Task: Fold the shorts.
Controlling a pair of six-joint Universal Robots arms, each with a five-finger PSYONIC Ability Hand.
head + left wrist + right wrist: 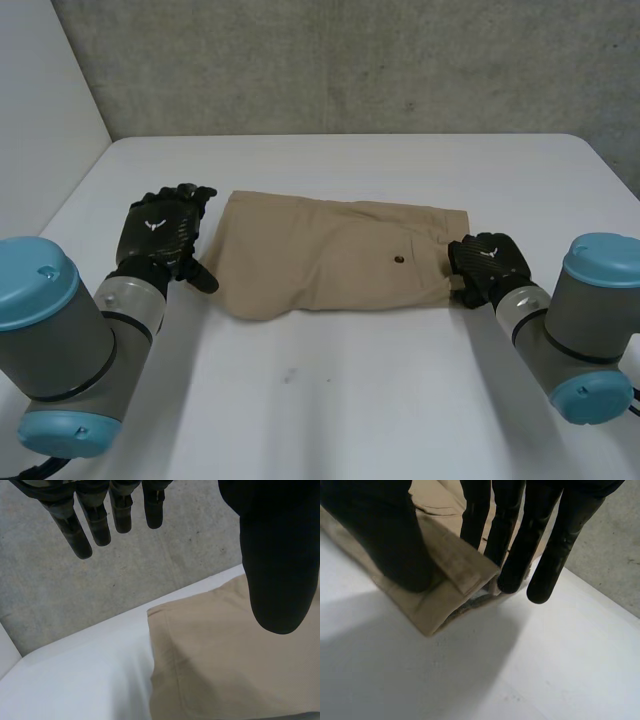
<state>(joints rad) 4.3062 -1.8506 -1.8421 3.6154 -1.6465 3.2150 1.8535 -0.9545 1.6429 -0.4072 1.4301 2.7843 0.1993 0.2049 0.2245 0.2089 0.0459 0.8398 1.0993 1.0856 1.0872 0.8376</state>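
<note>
Tan shorts (330, 255) lie flat across the middle of the white table (340, 400), waistband towards my right arm, a dark button on the upper layer. My left hand (160, 230) hovers open just off the shorts' leg end, touching no cloth. In the left wrist view its fingers (95, 525) are straight and spread above the hem corner of the shorts (235, 670). My right hand (488, 262) is at the near waistband corner. There its thumb (385, 535) presses on top of the shorts (460, 565) while the fingers (545, 540) reach over the waistband edge, pinching it.
A grey concrete wall (350, 60) runs behind the table's far edge, and a white panel (40, 120) stands at the left. Bare tabletop stretches in front of the shorts, between my two arms.
</note>
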